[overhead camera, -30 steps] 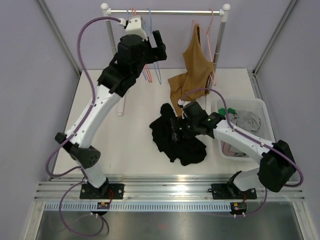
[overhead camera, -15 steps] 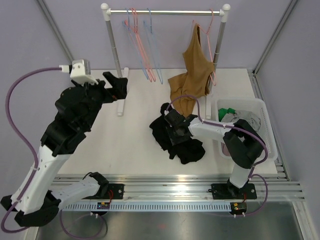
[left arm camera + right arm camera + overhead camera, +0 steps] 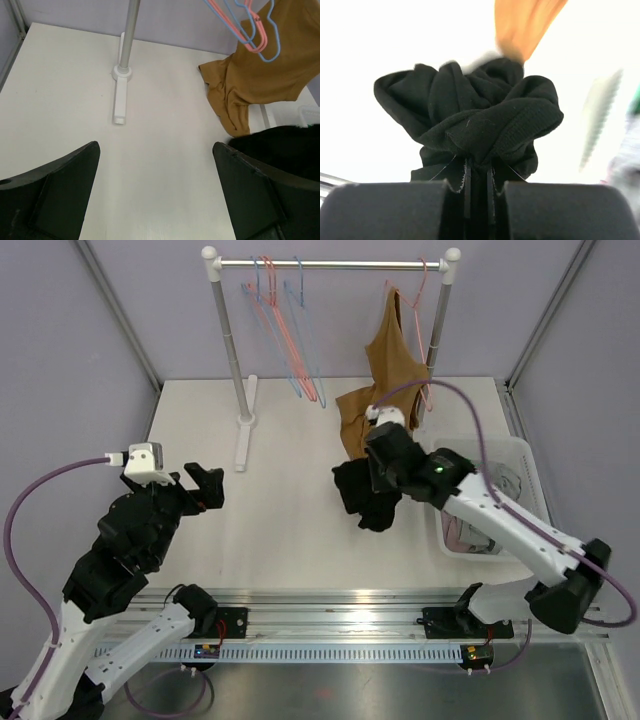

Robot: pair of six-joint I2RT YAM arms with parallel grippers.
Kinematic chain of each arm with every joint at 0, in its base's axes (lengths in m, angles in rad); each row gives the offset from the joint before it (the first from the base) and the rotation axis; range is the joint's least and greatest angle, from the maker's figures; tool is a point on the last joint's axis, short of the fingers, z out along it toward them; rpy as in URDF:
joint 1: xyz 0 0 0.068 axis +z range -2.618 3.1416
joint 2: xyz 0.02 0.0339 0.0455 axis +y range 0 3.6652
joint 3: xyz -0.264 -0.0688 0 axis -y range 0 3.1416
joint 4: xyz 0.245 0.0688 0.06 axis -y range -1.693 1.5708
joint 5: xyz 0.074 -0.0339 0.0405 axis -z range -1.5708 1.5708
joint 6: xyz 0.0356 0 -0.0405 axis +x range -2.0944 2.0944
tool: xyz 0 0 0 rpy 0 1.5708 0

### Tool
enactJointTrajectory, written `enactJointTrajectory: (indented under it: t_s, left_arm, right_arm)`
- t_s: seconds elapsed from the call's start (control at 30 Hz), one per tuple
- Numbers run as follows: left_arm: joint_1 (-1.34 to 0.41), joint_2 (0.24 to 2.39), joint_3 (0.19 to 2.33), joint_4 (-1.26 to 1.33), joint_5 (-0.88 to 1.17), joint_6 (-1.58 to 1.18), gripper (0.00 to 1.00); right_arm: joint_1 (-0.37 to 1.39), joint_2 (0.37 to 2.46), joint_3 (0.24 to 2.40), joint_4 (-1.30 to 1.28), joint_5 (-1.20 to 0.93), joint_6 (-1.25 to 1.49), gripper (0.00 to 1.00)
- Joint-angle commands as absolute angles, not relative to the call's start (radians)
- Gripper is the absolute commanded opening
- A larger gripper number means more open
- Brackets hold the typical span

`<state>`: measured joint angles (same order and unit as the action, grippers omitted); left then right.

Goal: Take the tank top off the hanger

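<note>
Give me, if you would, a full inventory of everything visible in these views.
black garment: one, black, bunched over the table's middle, pinched by the right tool
tank top: one, brown, hanging at the rail's right end, lower part on the table
loaded hanger: one, pink, carrying the tank top
empty hangers: several, pink and blue, left half of the rail; count unclear
clothes rail: one, white and grey, far side
basket: one, white, right edge
basket clothes: grey and green, count unclear
table: one, white
left tool: black, open, hovers near-left
right tool: black, shut on the black garment
</note>
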<state>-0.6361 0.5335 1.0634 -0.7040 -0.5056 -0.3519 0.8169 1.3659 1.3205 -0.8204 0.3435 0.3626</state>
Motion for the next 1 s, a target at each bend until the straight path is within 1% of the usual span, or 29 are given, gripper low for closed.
enactJointTrajectory:
  t_s: [0.0, 0.03, 0.07, 0.17, 0.2, 0.33, 0.43, 0.5, 0.57, 0.63, 0.67, 0.73, 0.77, 0.8, 0.87, 0.9, 0.97]
  left_arm:
    - [-0.638, 0.500, 1.023, -0.687, -0.558, -0.311, 0.99]
    - [-0.638, 0.497, 1.017, -0.686, -0.564, -0.316, 0.99]
    - [-0.638, 0.492, 1.011, -0.687, -0.571, -0.319, 0.99]
    - [-0.638, 0.482, 1.006, -0.683, -0.572, -0.319, 0.99]
    - [-0.638, 0.482, 1.006, -0.684, -0.571, -0.321, 0.99]
    - [-0.638, 0.468, 1.000, -0.683, -0.563, -0.307, 0.99]
    - [-0.638, 0.457, 0.994, -0.673, -0.561, -0.304, 0.99]
    - [-0.638, 0.454, 0.991, -0.672, -0.555, -0.305, 0.99]
    - [-0.638, 0.453, 0.991, -0.669, -0.554, -0.305, 0.99]
    - [-0.638, 0.453, 0.991, -0.670, -0.561, -0.316, 0.99]
    - [-0.638, 0.453, 0.991, -0.669, -0.569, -0.321, 0.99]
    - [-0.638, 0.451, 0.992, -0.667, -0.586, -0.340, 0.99]
    - [-0.638, 0.453, 0.999, -0.670, -0.584, -0.348, 0.99]
    - [-0.638, 0.454, 1.005, -0.672, -0.572, -0.350, 0.99]
    - [-0.638, 0.469, 1.026, -0.675, -0.551, -0.347, 0.99]
    - [-0.638, 0.482, 1.038, -0.683, -0.531, -0.347, 0.99]
    - [-0.638, 0.529, 1.098, -0.721, -0.497, -0.363, 0.99]
  right_arm:
    - [0.819, 1.253, 1.504, -1.058, 0.550, 0.393, 0.00]
    - [0.815, 1.237, 1.538, -1.095, 0.618, 0.408, 0.00]
    - [0.810, 1.232, 1.611, -1.183, 0.653, 0.417, 0.00]
    - [0.773, 1.209, 1.715, -1.291, 0.762, 0.434, 0.00]
    - [0.697, 1.203, 1.730, -1.301, 0.775, 0.425, 0.00]
    - [0.508, 1.184, 1.744, -1.281, 0.743, 0.335, 0.00]
    - [0.383, 1.198, 1.718, -1.217, 0.649, 0.296, 0.00]
    - [0.327, 1.219, 1.678, -1.169, 0.609, 0.291, 0.00]
    - [0.248, 1.259, 1.614, -1.114, 0.516, 0.298, 0.00]
    - [0.206, 1.288, 1.553, -1.068, 0.445, 0.328, 0.00]
    - [0.146, 1.295, 1.475, -1.008, 0.422, 0.342, 0.00]
    - [0.086, 1.321, 1.387, -0.945, 0.321, 0.379, 0.00]
    - [0.039, 1.334, 1.297, -0.883, 0.287, 0.390, 0.00]
    - [0.022, 1.351, 1.255, -0.856, 0.260, 0.403, 0.00]
    - [0.008, 1.419, 1.142, -0.772, 0.219, 0.428, 0.00]
    - [-0.044, 1.451, 1.115, -0.749, 0.201, 0.434, 0.00]
    - [-0.052, 1.551, 1.068, -0.723, 0.176, 0.436, 0.00]
